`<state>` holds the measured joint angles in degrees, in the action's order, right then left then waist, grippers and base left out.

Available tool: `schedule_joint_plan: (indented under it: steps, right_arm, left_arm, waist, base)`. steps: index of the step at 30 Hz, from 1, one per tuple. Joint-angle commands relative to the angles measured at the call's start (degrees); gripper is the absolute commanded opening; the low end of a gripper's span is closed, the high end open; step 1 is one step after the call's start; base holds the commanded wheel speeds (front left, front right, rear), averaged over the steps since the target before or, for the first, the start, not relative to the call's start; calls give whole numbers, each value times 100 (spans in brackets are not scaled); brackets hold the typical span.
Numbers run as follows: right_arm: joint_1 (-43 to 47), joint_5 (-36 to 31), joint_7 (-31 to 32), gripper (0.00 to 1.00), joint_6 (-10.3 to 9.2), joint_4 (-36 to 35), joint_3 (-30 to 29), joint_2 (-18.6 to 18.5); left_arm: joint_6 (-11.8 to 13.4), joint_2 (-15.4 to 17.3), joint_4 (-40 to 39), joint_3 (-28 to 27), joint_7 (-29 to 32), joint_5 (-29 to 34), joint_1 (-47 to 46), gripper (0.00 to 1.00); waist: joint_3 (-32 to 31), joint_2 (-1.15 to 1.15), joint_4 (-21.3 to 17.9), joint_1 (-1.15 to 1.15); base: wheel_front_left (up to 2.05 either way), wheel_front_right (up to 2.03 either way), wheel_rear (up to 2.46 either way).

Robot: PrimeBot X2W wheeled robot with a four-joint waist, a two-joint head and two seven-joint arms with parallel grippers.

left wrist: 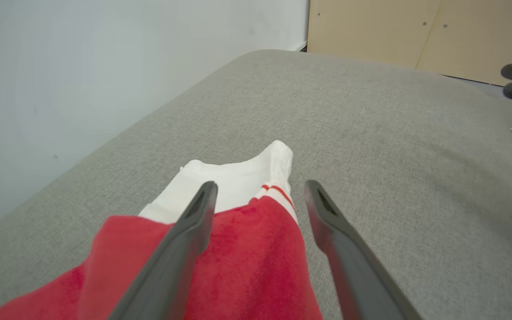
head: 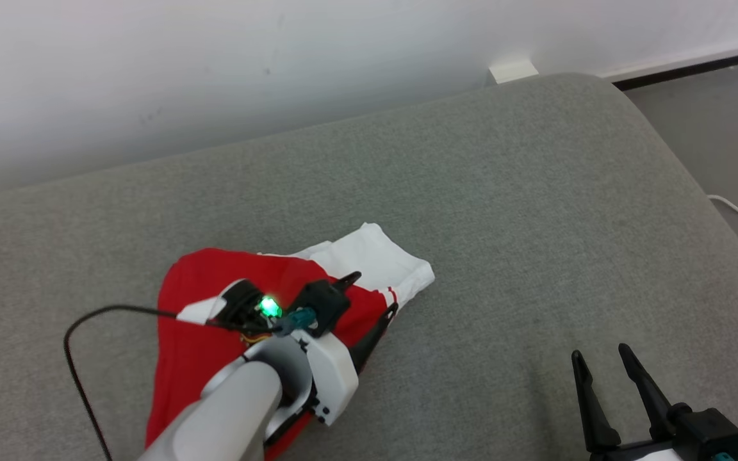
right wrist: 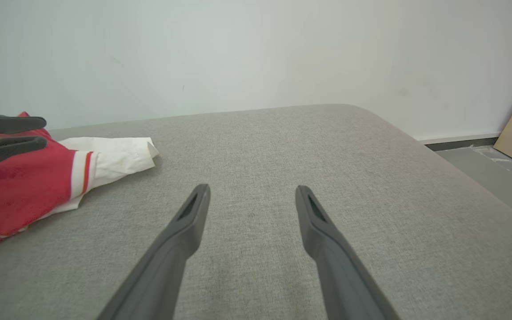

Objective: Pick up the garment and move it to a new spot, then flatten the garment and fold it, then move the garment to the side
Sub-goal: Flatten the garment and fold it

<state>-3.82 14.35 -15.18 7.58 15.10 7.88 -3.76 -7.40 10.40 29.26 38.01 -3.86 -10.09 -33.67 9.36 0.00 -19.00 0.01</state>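
1. Pale left forearm (head: 234,410) nearest the lens, low centre-left; black cable (head: 74,358) trails off it.
2. Left pincer (head: 375,292) released, fingers spread over the right edge of the garment (head: 196,320). Wrist view puts one finger above red cloth, the other above bare grey just beside it. Nothing pinched; contact unclear.
3. Garment itself: red body, white striped sleeve end toward the wall. Lies left of centre on the grey cushion (head: 503,192), bunched, not flat.
4. Right pincer (head: 600,351) released, empty, over bare cushion well apart from the garment.
5. Progress, my reading: early. No flat spread, no neat fold showing; flattening, folding and the shift aside all left. Whether this is already the new spot, cannot tell.
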Motion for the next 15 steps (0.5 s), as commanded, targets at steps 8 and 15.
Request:
schedule_joint_plan:
  steps: [8,15]
  right_arm:
    - [-196,11,5,100,-17,-5,49,44]
    - [-220,23,6,100,-17,-3,118,75]
  left_arm:
    - [-1,47,771,708,453,-563,-964,100]
    - [-1,1,1409,1058,684,-723,-1255,100]
  waist:
    - [427,0,-455,-1]
    - [510,0,-563,-1]
  base:
    - [0,0,0]
    - [0,0,0]
